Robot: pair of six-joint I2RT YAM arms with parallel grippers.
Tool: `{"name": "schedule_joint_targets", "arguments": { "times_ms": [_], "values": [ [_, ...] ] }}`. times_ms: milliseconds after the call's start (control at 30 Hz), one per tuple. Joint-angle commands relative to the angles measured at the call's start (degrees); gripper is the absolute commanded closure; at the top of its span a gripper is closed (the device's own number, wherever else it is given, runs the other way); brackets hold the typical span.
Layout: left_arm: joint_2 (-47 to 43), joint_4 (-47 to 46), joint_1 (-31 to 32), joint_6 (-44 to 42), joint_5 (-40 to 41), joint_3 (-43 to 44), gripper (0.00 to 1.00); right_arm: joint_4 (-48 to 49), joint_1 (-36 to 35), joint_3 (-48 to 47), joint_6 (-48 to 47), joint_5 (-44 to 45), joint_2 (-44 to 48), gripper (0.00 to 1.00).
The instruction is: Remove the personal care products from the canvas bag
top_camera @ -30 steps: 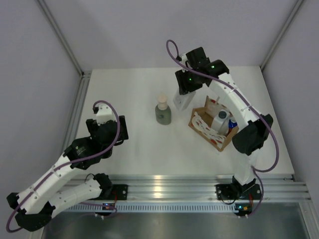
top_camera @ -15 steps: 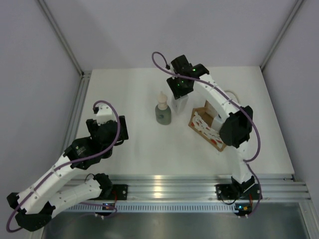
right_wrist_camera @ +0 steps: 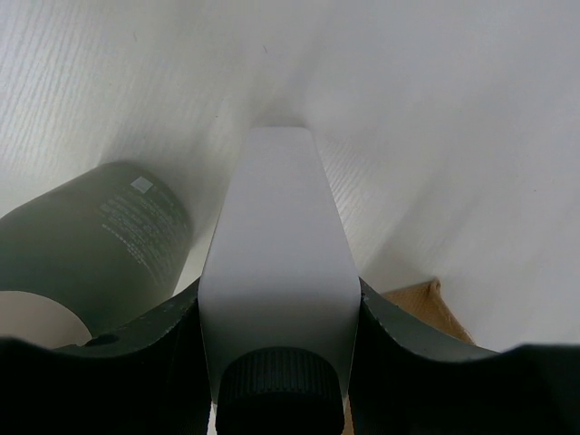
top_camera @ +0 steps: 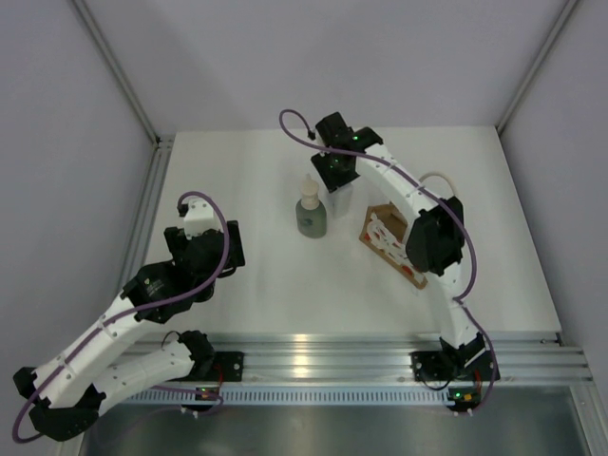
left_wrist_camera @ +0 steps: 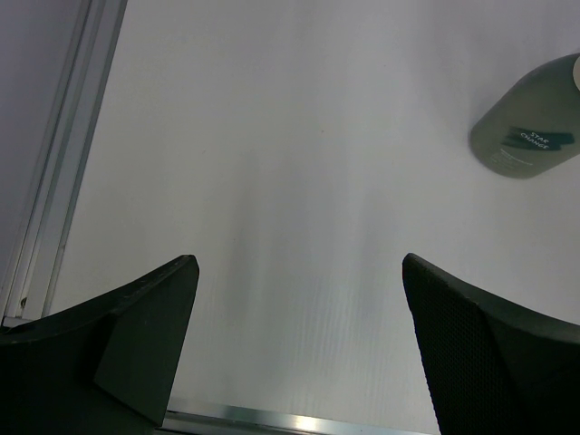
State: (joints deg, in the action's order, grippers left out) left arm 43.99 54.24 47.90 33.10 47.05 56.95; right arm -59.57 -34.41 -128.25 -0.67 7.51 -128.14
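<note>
Right gripper (right_wrist_camera: pixel 276 367) jaws clamped on the white bottle (right_wrist_camera: pixel 276 263), dark cap (right_wrist_camera: pixel 281 399) at the wrist end. Bottle upright, just right of the grey-green bottle (top_camera: pixel 310 215) standing on the table (top_camera: pixel 237 180). Can't tell if its base touches down. Canvas bag (top_camera: pixel 384 241) sits just near-right of both. Left gripper (left_wrist_camera: pixel 304 349) jaws wide apart, over the table at near left, well apart from the bottles.
</note>
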Motion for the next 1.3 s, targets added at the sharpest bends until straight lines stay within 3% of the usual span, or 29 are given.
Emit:
{"name": "schedule_joint_targets", "arguments": {
  "times_ms": [0,133,267,600,667,833,1033,1267],
  "values": [
    [-0.3,-0.5,0.1,0.6,0.9,-0.3,0.02,5.3,-0.7,-5.1,-0.4,0.0,0.7,0.75],
    [0.0,-0.5,0.0,0.6,0.8,-0.3,0.02,5.3,-0.3,-5.9,-0.2,-1.3,1.1,0.63],
    [-0.1,-0.5,0.0,0.7,0.9,-0.4,0.02,5.3,-0.1,-6.3,-0.4,-1.9,2.2,0.38],
    [0.0,-0.5,0.1,0.7,1.0,-0.4,0.02,5.2,0.4,-5.1,-0.4,-1.4,6.2,0.33],
    [0.1,-0.5,0.1,0.7,1.0,-0.4,0.02,5.3,0.5,-3.8,0.2,1.4,9.1,0.20],
    [0.1,-0.5,0.0,0.8,1.5,-0.4,0.02,5.7,0.7,1.4,3.8,5.3,16.9,0.01],
    [-1.0,-0.4,0.0,1.3,2.9,-0.5,0.02,13.5,0.8,17.8,11.5,19.7,32.2,0.01],
    [-1.6,-0.4,0.0,1.4,2.9,-0.6,0.02,18.8,0.8,38.6,20.2,14.8,52.2,0.01]
  ]
}}
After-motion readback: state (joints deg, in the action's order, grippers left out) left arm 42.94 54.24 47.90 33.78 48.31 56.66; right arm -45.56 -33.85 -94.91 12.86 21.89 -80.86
